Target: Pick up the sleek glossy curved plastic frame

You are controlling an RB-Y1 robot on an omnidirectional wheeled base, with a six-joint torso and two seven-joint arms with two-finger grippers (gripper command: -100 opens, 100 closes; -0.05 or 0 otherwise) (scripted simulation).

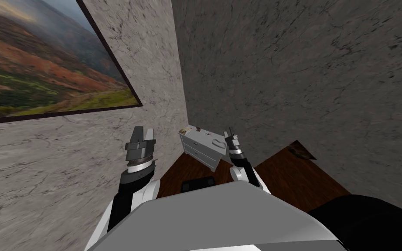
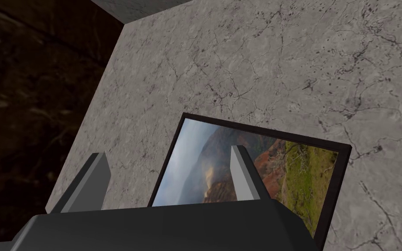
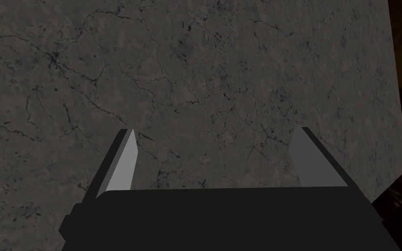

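Note:
A small white drawer cabinet (image 1: 198, 150) stands in the corner where two grey marbled walls meet. On its top lies a small pale curved object (image 1: 217, 142), with a tiny dark item (image 1: 199, 129) and a light one (image 1: 185, 130) farther back. My right gripper (image 1: 229, 133) is raised well short of the cabinet, not close to the curved object; its fingers stand open (image 3: 215, 159) and hold nothing. My left gripper (image 1: 144, 134) is held up to the left of the cabinet, near the left wall, and is also open (image 2: 169, 174) and empty.
A large framed landscape picture (image 1: 43, 65) hangs on the left wall. Dark wood floor (image 1: 283, 174) runs around the cabinet, with a small dark thing (image 1: 302, 151) by the right wall. A black area (image 1: 370, 218) lies at the lower right.

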